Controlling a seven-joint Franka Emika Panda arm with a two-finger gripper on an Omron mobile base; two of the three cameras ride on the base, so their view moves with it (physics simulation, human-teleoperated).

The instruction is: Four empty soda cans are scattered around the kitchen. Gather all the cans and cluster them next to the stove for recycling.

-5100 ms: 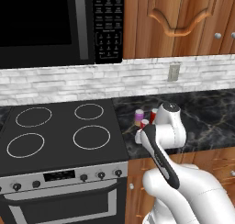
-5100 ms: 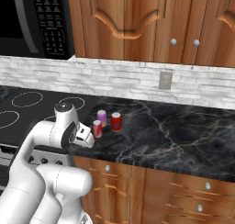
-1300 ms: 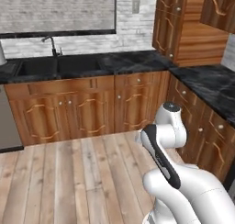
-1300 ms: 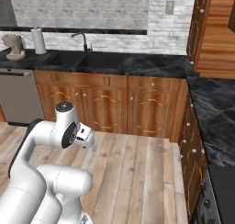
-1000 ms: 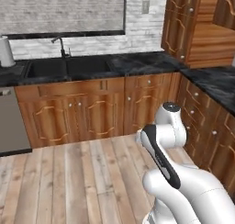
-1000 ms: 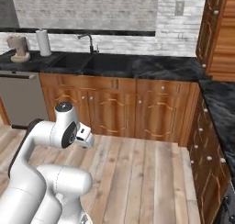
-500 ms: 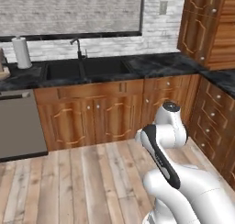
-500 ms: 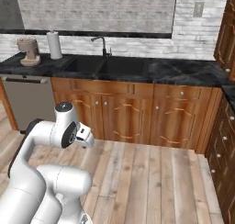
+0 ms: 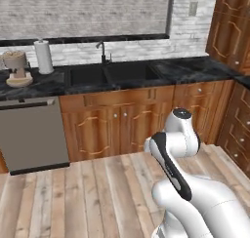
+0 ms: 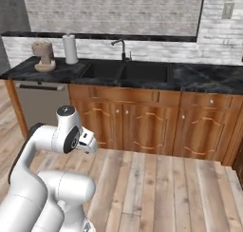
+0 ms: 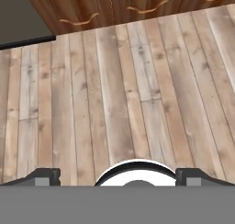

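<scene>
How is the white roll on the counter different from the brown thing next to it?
The paper towel roll is white, tall and a plain upright cylinder; the brown thing, which looks like a small coffee machine, is tan, shorter and lumpier, with a wide round base. The paper towel roll stands nearer the sink; the coffee machine sits farther from it. Both stand on the black counter, left of the sink, above the dishwasher.

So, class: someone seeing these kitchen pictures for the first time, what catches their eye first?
The white robot arm fills the foreground, folded above the wood plank floor. Behind it, a black sink sits in the dark counter, with a paper towel roll and a grey dishwasher to its left.
</scene>
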